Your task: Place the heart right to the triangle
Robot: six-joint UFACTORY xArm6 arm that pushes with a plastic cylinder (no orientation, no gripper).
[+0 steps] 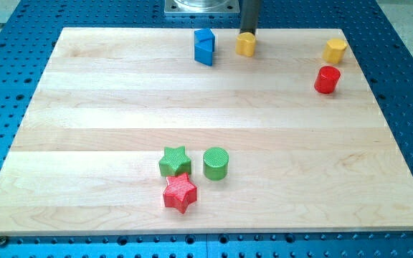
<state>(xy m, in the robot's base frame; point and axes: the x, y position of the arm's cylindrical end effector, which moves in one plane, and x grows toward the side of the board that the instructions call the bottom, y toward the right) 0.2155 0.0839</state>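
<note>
The blue triangle block (204, 46) stands near the board's top edge, left of centre. The yellow heart block (245, 44) lies just to its right, a small gap apart. My tip (247, 32) is the lower end of the dark rod that comes down from the view's top. It sits at the heart's top edge and seems to touch it.
A yellow hexagon block (335, 50) and a red cylinder (327, 79) sit at the top right. A green star (174, 161), a green cylinder (216, 163) and a red star (180, 193) cluster near the bottom centre. The wooden board (84, 129) lies on a blue perforated table.
</note>
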